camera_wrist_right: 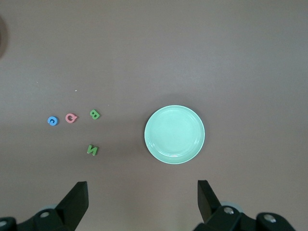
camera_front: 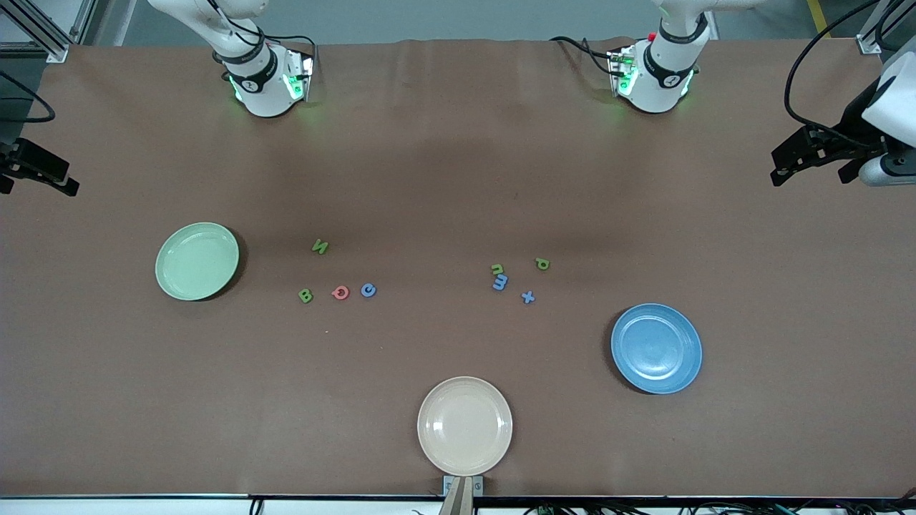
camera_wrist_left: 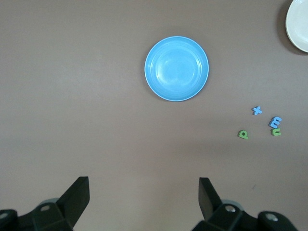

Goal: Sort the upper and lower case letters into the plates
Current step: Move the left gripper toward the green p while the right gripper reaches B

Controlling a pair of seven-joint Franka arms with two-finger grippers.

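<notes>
The pale green plate [camera_front: 197, 260] [camera_wrist_right: 174, 134] lies toward the right arm's end, and the blue plate [camera_front: 656, 348] [camera_wrist_left: 176, 68] lies toward the left arm's end. Both are empty. Green N [camera_front: 320, 247], green B [camera_front: 305, 295], red Q [camera_front: 340, 292] and blue O [camera_front: 368, 290] lie beside the green plate. Green n [camera_front: 497, 269], blue m [camera_front: 500, 282], green p [camera_front: 542, 264] and blue x [camera_front: 528, 297] lie farther from the camera than the blue plate. My left gripper [camera_front: 809, 163] [camera_wrist_left: 143, 185] and right gripper [camera_front: 36, 179] [camera_wrist_right: 142, 188] hang high, open and empty.
A cream-beige plate [camera_front: 465, 425] sits empty at the table's edge nearest the camera, and it also shows in the left wrist view [camera_wrist_left: 299, 24]. The brown table cover [camera_front: 458, 179] is bare between the arm bases and the letters.
</notes>
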